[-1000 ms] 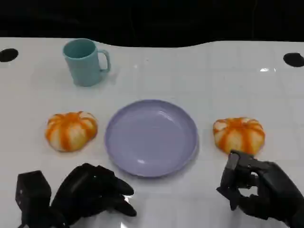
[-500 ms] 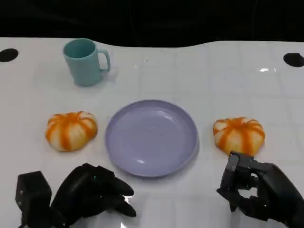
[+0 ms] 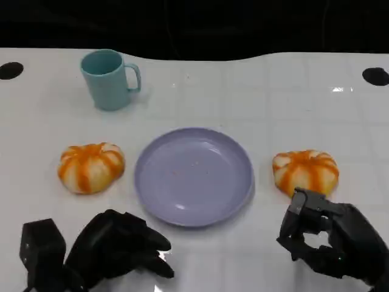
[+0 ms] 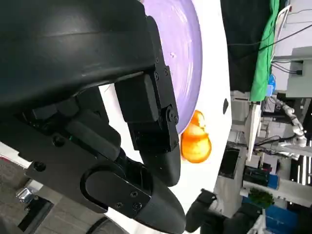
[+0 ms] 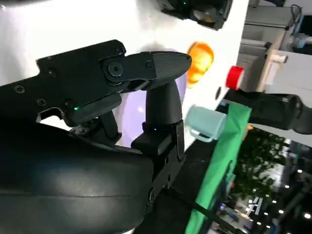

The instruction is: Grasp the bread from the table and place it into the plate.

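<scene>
Your plate (image 3: 193,175) sits at the middle of the table (image 3: 255,97), bare, so nothing is delivered yet. There are two breads: one at its 9 o'clock (image 3: 90,166), one at its 3 o'clock (image 3: 306,171), each just beside the rim but not touching it, so either robot hand has a short carry inward. The cup (image 3: 109,79) stands well apart at 11 o'clock, out of the way.

Your right robot hand (image 3: 325,240) sits at 6 o'clock of the right bread, holding nothing, fingers curled in and nearly closed. Judging by its place, this bread is the one being approached. Your left robot hand (image 3: 118,246) rests low at 7 o'clock of the plate, fingers loosely curled, nothing in it; it looks parked
</scene>
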Robot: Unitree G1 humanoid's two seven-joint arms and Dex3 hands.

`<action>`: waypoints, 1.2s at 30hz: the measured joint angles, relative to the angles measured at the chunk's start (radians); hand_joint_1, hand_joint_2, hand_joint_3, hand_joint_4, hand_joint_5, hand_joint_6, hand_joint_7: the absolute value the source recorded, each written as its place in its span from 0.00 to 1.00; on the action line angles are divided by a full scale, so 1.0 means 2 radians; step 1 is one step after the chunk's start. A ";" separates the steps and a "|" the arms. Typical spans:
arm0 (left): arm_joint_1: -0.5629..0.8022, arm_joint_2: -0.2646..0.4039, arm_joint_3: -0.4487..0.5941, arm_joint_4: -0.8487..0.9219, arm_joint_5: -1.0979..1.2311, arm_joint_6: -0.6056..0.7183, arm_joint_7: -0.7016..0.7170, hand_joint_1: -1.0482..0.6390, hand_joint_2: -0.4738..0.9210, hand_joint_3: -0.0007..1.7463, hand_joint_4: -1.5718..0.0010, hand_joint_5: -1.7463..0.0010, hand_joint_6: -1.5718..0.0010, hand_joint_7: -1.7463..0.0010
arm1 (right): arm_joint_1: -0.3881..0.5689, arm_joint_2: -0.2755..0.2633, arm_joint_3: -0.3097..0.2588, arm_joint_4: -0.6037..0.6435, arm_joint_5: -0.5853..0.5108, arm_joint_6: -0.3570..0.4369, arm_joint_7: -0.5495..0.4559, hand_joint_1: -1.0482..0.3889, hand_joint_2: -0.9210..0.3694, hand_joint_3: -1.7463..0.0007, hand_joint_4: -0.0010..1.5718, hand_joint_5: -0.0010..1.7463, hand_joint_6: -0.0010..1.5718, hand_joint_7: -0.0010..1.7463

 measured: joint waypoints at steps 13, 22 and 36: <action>-0.004 0.000 0.000 0.007 -0.001 -0.001 0.000 0.00 0.89 0.00 0.00 0.88 0.00 1.00 | -0.049 -0.055 -0.027 -0.019 -0.124 -0.033 -0.059 0.34 0.00 0.96 0.13 0.40 0.21 0.10; -0.005 -0.001 0.001 0.010 -0.001 -0.001 0.000 0.00 0.89 0.00 0.00 0.88 0.01 1.00 | -0.066 -0.103 -0.032 -0.056 -0.289 0.011 -0.130 0.34 0.05 1.00 0.09 0.25 0.18 0.02; -0.007 0.000 0.001 0.014 -0.001 -0.002 0.000 0.00 0.90 0.00 0.00 0.89 0.01 1.00 | -0.128 -0.125 0.054 -0.007 -0.465 0.094 -0.206 0.38 0.08 1.00 0.08 0.24 0.19 0.01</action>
